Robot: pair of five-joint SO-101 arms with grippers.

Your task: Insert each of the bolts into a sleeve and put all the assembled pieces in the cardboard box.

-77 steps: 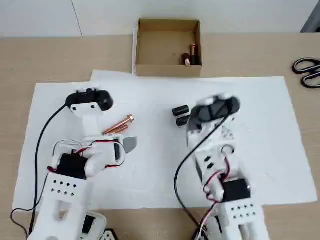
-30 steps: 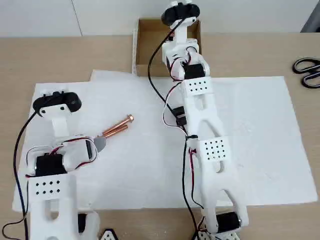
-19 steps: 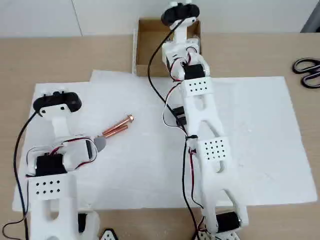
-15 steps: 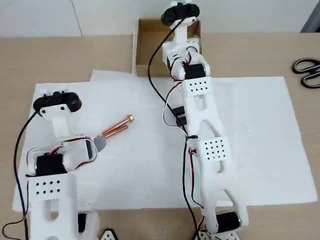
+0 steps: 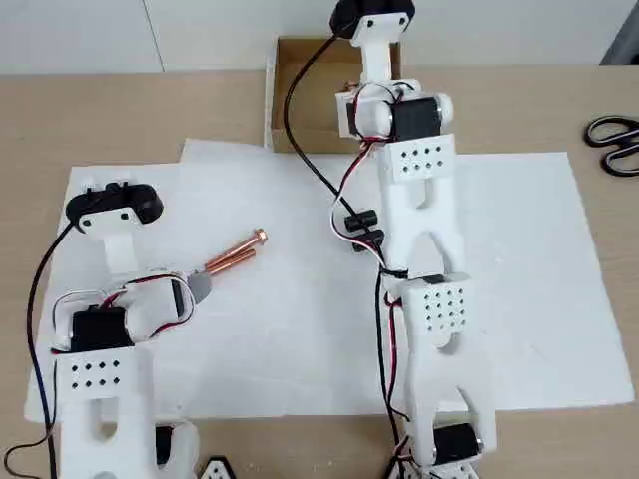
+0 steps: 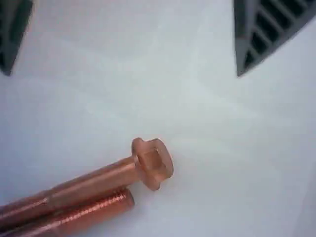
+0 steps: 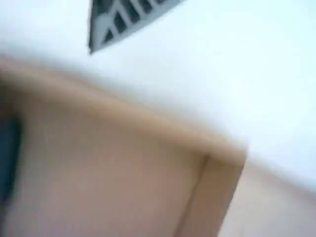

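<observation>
Cardboard box [image 5: 300,100]: lies directly under the right gripper, at the far side of the worktop [image 5: 120,110]. The step in hand looks like dropping an assembled piece in. Let go only when low and well inside the walls, then lift straight up to clear the rim.
Right gripper [image 5: 371,15]: reached out over the far part of the box. I cannot tell whether it is open or has hold of anything.
Left gripper [image 6: 123,71]: spread wide and empty, low over the white sheet [image 5: 280,339], with the bolts just in front of it.
Bolts [image 5: 237,251]: two copper ones lie side by side and touching, near the left gripper and well apart from the right one. To take one, close across the shank of the bolt whose head [image 6: 152,163] shows, near that head, so its neighbour is not dragged along.
Sleeves [image 5: 359,218]: two black ones lie beside the right arm, well behind its gripper. By my reading each waits for a bolt.
Hidden: the arm covers much of the box's inside, so its contents cannot be counted. Nothing held can be made out from the right wrist view. The bolts' far ends are cut off in the left wrist view.
</observation>
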